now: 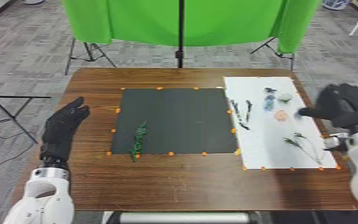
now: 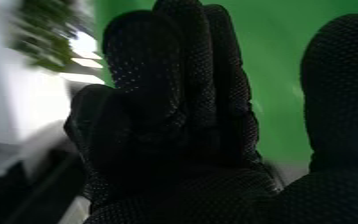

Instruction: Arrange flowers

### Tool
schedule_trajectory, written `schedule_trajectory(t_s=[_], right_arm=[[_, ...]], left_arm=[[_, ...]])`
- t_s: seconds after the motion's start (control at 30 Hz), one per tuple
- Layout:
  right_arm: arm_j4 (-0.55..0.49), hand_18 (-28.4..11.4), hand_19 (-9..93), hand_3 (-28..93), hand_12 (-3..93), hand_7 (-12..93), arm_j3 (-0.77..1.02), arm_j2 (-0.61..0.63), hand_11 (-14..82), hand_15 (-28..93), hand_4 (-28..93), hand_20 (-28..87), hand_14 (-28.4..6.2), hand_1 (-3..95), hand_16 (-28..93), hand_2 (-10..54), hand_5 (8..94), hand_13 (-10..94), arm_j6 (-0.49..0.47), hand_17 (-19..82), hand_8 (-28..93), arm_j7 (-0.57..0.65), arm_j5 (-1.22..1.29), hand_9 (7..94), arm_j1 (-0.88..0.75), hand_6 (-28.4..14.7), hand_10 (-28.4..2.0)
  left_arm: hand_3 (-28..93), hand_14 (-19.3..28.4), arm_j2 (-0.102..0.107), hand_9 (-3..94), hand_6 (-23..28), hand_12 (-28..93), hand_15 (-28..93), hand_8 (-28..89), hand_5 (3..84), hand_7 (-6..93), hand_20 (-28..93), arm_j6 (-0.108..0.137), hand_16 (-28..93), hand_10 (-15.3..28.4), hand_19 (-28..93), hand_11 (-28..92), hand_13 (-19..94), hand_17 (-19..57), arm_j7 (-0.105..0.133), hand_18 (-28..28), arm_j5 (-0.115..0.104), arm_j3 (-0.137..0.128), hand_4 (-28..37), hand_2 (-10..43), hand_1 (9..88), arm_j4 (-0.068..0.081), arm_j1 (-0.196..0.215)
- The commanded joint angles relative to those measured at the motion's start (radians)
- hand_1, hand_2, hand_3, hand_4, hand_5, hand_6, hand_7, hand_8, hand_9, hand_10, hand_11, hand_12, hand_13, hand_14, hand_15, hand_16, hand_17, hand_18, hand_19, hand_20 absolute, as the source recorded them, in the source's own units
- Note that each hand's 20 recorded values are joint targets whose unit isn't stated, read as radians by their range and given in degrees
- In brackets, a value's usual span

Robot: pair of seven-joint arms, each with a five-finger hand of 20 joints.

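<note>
Left robot hand (image 1: 65,122): over the left side of the bench (image 1: 193,187), left of the black sheet (image 1: 180,122), fingers extended and relaxed, empty. Right robot hand (image 1: 340,104): at the bench's right edge, near the white sheet (image 1: 262,137). Right wrist view has that robot hand (image 2: 180,150) open, fingers up and close together, thumb well apart, nothing held.

Green sprig (image 1: 140,135) lies on the black sheet, near-left part, stem end past the near edge. White sheet just right of the black one carries dark twigs (image 1: 238,116), a blue flower (image 1: 269,103), a pale green flower (image 1: 285,97), a peach flower (image 1: 280,115) and, nearer the robot, thin green stems (image 1: 305,145). Green cloth (image 1: 229,22) hangs beyond the bench.
</note>
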Motion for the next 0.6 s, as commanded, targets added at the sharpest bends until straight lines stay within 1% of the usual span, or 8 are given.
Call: schedule_trajectory(t_s=[0.03,0.13,0.2,0.27,0.4,0.47,0.53,0.6], right_arm=[[0.166,-11.4,91,54,23.7,21,0.01,-0.02,26.6,49,-24,42,-4.4,38.2,31,-9.5,75.8,88,-0.07,59,-9,0.014,-0.016,82.8,0.032,-0.2,-11.9],[0.213,-11.2,91,54,23.7,21,-0.009,-0.034,26.7,49,-24,42,-4.4,38.3,31,-9.5,75.8,88,-0.092,59,-9,0.015,-0.02,83.0,0.057,-0.1,-11.8],[0.221,-11.1,91,54,23.7,21,-0.014,-0.044,26.6,49,-25,42,-4.4,38.1,31,-9.5,76.0,88,-0.114,59,-9,0.03,0.003,83.0,0.06,-0.1,-11.9],[0.226,-11.1,91,54,23.6,21,-0.018,-0.05,26.4,49,-25,42,-4.3,38.2,31,-9.5,76.2,88,-0.111,59,-9,0.03,-0.004,83.0,0.059,-0.2,-12.2],[0.213,-11.0,91,54,23.3,21,-0.013,-0.056,25.9,49,-24,42,-4.4,37.6,30,-9.5,76.6,88,-0.078,59,-9,0.045,-0.002,83.3,0.044,-0.3,-12.2],[0.199,-11.0,91,56,23.3,21,-0.007,-0.058,25.8,49,-23,42,-4.4,37.2,30,-9.5,76.4,88,-0.056,59,-9,0.059,0.015,83.4,0.033,-0.3,-12.2],[0.171,-11.0,91,56,23.3,21,0.005,-0.064,25.6,49,-20,42,-4.4,37.0,30,-9.5,76.4,88,-0.053,59,-9,0.068,0.048,83.5,0.017,-0.3,-12.3],[0.139,-11.1,91,56,23.3,21,0.011,-0.07,25.5,49,-17,41,-4.5,35.7,30,-9.5,76.6,88,-0.029,59,-9,0.068,0.082,83.5,-0.007,-0.4,-12.5]], left_arm=[[63,16.6,-0.004,44.3,4.4,12,12,-6,45.6,12.1,18,0.001,4,13.7,5,18,33,3.7,-0.005,12.2,0.009,0.012,-14.7,-8.6,29.8,0.006,-0.006],[63,16.6,-0.009,44.3,4.4,12,12,-6,45.5,12.2,18,-0.001,4,13.7,5,17,33,3.7,-0.005,12.2,0.007,0.016,-14.7,-8.6,29.8,0.009,-0.01],[63,16.6,-0.011,44.3,4.4,12,12,-6,45.6,12.1,18,-0.003,4,13.7,5,17,33,3.7,-0.006,12.2,0.009,0.018,-14.6,-8.7,29.8,0.008,-0.009],[63,16.7,-0.012,44.3,4.4,12,12,-6,45.6,12.2,18,0.001,4,13.7,5,17,33,3.7,-0.006,12.1,0.007,0.019,-14.6,-8.7,29.8,0.006,-0.007],[63,16.6,-0.012,44.2,4.4,12,12,-6,45.5,12.1,18,0.003,4,13.7,5,18,33,3.7,-0.006,12.1,0.0,0.019,-14.6,-8.5,29.8,0.006,-0.001],[63,16.6,-0.012,44.3,4.4,12,12,-6,45.5,12.1,18,0.0,4,13.7,5,17,33,3.7,-0.008,12.1,-0.001,0.019,-14.6,-8.5,29.8,0.006,-0.001],[63,16.6,-0.015,44.3,4.4,12,12,-6,45.6,12.0,18,-0.001,4,13.7,5,17,33,3.7,-0.012,12.1,0.002,0.021,-14.7,-8.5,29.8,0.006,-0.001],[63,16.6,-0.018,44.3,4.4,12,12,-6,45.6,12.0,18,-0.004,4,13.7,5,17,33,3.7,-0.012,12.1,0.0,0.021,-14.7,-8.4,29.8,0.006,0.0]])
